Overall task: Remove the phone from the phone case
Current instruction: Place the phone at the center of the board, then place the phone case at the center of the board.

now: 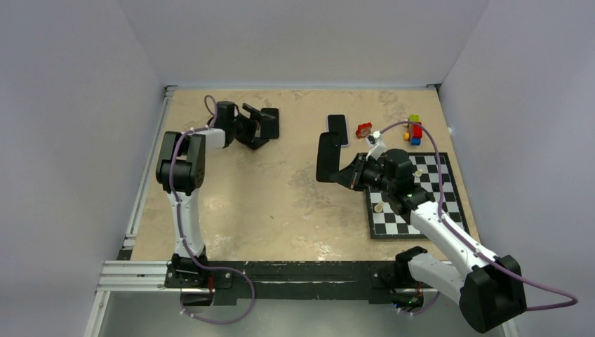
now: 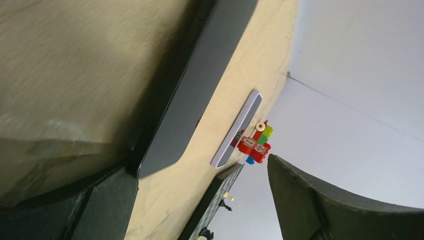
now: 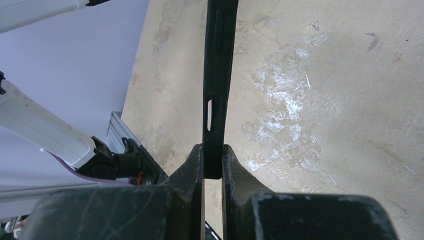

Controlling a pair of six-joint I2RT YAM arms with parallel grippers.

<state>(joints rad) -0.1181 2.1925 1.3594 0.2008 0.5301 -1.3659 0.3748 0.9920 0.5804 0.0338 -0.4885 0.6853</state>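
Note:
My right gripper point(image 1: 352, 174) point(image 3: 213, 156) is shut on the lower edge of the black phone case point(image 1: 326, 158) point(image 3: 217, 75) and holds it with its broad face up over the table's middle. Light shows through its slot. A phone with a pale lavender rim point(image 1: 337, 130) point(image 2: 237, 131) lies flat just behind the case, apart from it. My left gripper point(image 1: 261, 126) point(image 2: 200, 167) is open at the far left, its jaws wide apart beside a dark grey flat slab point(image 1: 271, 122) point(image 2: 197, 85) that lies on the table against its left finger.
A chessboard point(image 1: 421, 210) with a few pieces lies at the right under my right arm. Coloured toy bricks point(image 1: 414, 130) point(image 2: 257, 142) and a small red piece point(image 1: 364, 130) sit behind it. Grey walls close in the table on three sides.

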